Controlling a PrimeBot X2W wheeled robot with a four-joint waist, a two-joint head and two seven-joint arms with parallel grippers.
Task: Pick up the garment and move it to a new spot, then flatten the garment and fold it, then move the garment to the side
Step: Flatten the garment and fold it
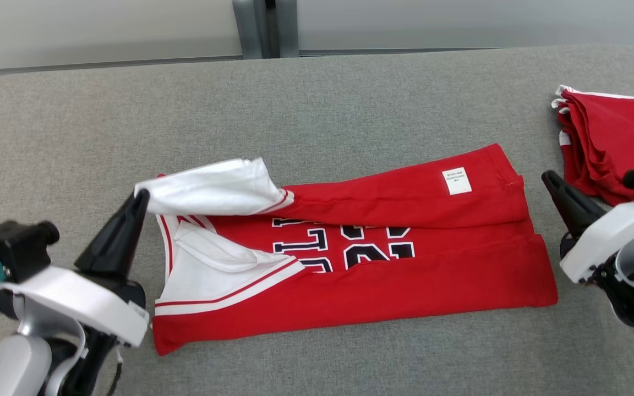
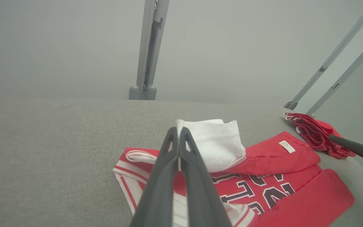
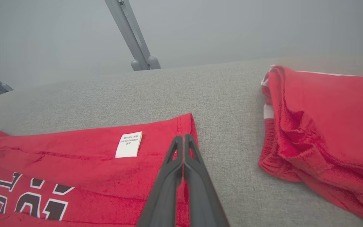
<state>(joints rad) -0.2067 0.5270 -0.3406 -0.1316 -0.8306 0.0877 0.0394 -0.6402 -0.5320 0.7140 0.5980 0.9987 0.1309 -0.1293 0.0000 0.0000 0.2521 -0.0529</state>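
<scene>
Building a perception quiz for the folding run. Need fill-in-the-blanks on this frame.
1. The jersey on the grey table is mostly ___ in colour.
2. The small label on its folded-over flap is ___.
3. A second garment lies on the robot's ___ side.
4. The left gripper, at the jersey's white flap, and the right gripper both have their fingers ___.

Missing words: red; white; right; shut
</scene>
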